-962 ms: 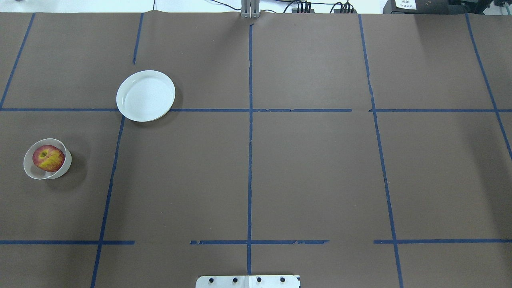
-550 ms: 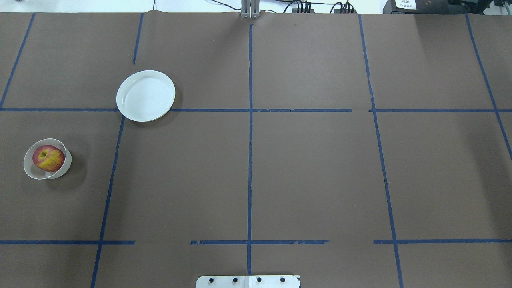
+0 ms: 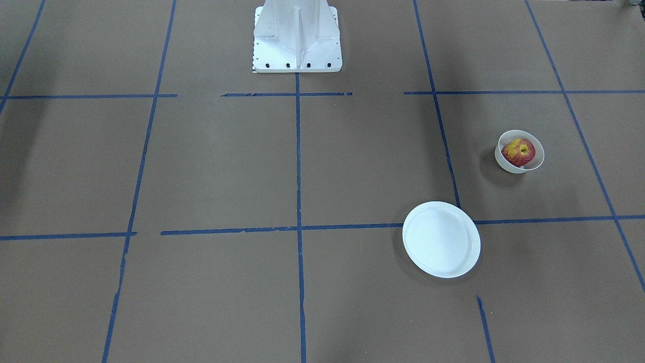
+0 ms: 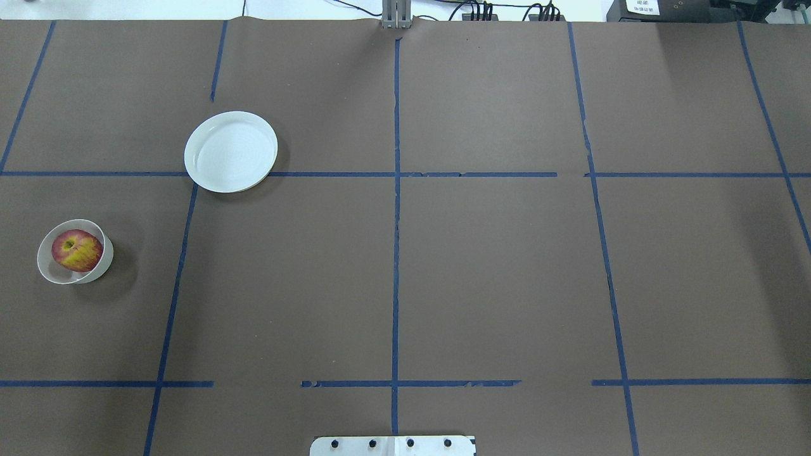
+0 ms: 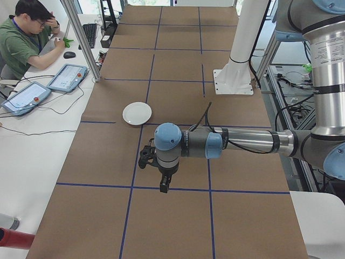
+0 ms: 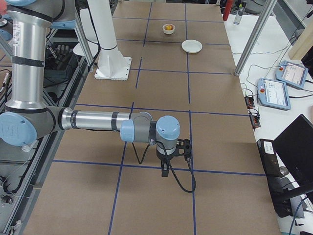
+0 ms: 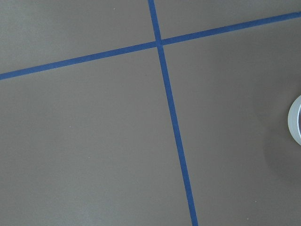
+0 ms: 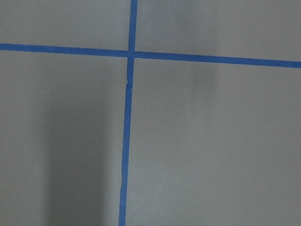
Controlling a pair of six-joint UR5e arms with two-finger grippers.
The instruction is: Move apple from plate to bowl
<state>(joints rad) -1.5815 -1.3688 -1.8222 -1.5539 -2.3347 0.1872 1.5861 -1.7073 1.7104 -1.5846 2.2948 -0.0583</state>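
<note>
The apple [image 4: 77, 250] is red with yellow patches and sits inside the small cream-white bowl [image 4: 45, 269] at the table's left side. It also shows in the front-facing view [image 3: 518, 150] within the bowl [image 3: 506, 165]. The white plate [image 4: 231, 151] lies empty further back and apart from the bowl. My left gripper [image 5: 164, 186] shows only in the exterior left view, hanging above the table; I cannot tell its state. My right gripper [image 6: 165, 170] shows only in the exterior right view; I cannot tell its state. A white rim [image 7: 295, 120], probably the bowl's, sits at the left wrist view's right edge.
The brown table cover carries a grid of blue tape lines [image 4: 396, 209]. The robot's white base [image 3: 297, 38] stands at the near middle edge. An operator [image 5: 24, 35] sits at a side desk with two tablets [image 5: 67, 78].
</note>
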